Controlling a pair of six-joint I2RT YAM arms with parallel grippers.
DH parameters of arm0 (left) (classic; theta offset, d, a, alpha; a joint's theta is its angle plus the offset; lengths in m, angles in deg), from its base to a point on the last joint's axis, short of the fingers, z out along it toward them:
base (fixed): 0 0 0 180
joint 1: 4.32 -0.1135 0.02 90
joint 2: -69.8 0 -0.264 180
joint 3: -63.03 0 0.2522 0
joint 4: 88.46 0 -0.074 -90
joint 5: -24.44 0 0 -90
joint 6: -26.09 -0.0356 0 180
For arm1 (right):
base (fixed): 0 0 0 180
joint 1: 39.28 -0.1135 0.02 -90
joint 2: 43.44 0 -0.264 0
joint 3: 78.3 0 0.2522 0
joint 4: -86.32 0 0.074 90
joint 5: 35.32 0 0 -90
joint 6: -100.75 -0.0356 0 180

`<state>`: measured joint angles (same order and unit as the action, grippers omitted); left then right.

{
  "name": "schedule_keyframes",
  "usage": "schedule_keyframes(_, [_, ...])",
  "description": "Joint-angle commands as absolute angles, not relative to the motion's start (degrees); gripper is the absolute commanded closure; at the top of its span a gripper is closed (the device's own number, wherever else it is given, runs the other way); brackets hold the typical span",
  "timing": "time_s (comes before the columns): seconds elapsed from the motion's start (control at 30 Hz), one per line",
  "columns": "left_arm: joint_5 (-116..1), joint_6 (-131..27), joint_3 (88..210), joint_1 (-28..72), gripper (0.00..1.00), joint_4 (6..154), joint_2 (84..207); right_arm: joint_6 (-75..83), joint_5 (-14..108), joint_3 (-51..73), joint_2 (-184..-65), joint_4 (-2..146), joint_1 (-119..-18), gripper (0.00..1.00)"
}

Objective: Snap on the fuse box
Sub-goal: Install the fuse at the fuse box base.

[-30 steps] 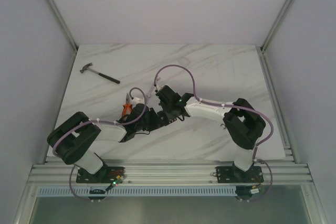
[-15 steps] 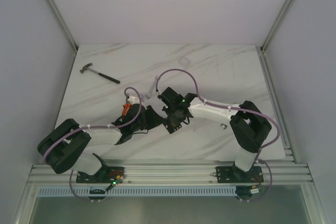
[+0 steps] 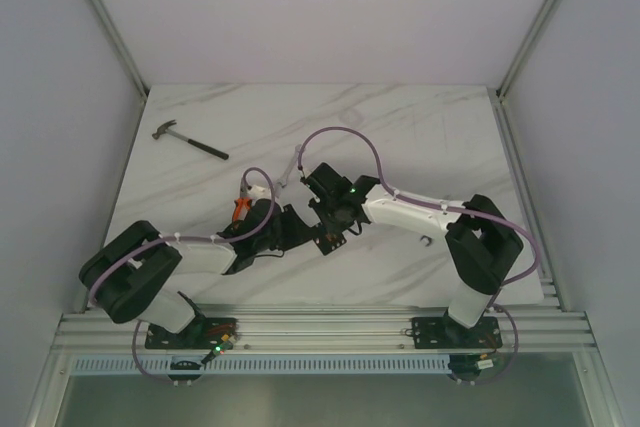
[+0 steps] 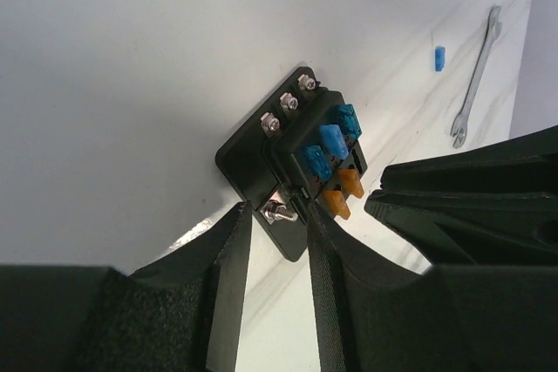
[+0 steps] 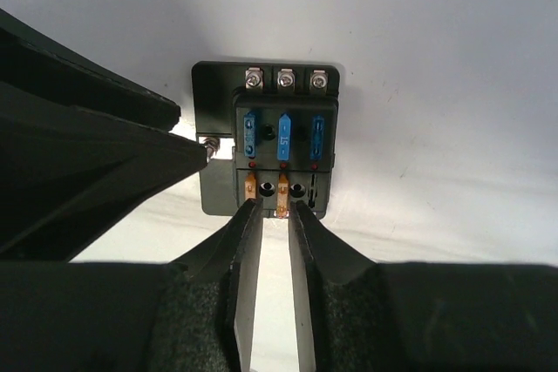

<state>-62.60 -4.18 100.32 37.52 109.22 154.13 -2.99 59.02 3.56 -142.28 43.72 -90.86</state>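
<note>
- Top view: on the marble table (image 3: 420, 137) the 2 arms meet near the middle. The left gripper (image 3: 298, 230) and the right gripper (image 3: 328, 225) are just beside each other, and the fuse box (image 3: 325, 241) shows as a dark block under their tips, little of it visible. Pliers (image 3: 240, 208) with orange handles lie just behind the left arm. A hammer (image 3: 190, 141) lies well apart at the far left.
- Left wrist view: the fuse box (image 4: 296, 156) lies flat on the table (image 4: 131, 67), with 3 screws along one edge, 3 blue fuses and 2 amber ones. The left gripper (image 4: 275, 215) is drawn in narrow on the box's near corner; its fingers (image 4: 228, 259) stand part open by a metal stud. The right gripper (image 4: 471, 193) fills the right edge, just beside the box. A wrench (image 4: 475, 84) and a loose blue fuse (image 4: 439, 58) lie farther off.
- Right wrist view: the fuse box (image 5: 266, 137) sits centred. The right gripper (image 5: 272, 211) is at its near edge, its jaws a narrow gap apart with 1 amber fuse's end between them, clamping nothing. The left gripper (image 5: 187, 150) meets the box's side stud.
</note>
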Motion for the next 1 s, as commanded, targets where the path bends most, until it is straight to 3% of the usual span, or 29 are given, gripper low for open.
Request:
schedule_keyframes(0.0, [-61.2, -4.1, 102.5, 38.2, 0.59, 109.2, 156.3, -4.0, 60.0, 5.2, -142.8, 43.7, -90.5, 0.76])
schedule_keyframes(0.43, [-61.2, -4.5, 104.0, 38.8, 0.68, 107.3, 158.1, -4.0, 59.1, 5.5, -146.0, 43.3, -90.2, 0.87])
schedule_keyframes(0.6, [-61.1, -4.3, 104.0, 38.9, 0.72, 107.0, 158.7, -3.5, 58.4, 5.9, -147.5, 41.0, -90.3, 1.0])
schedule_keyframes(0.97, [-60.8, -3.7, 103.8, 39.0, 0.75, 107.7, 160.0, -2.0, 58.7, 6.3, -155.0, 36.5, -91.9, 1.0])
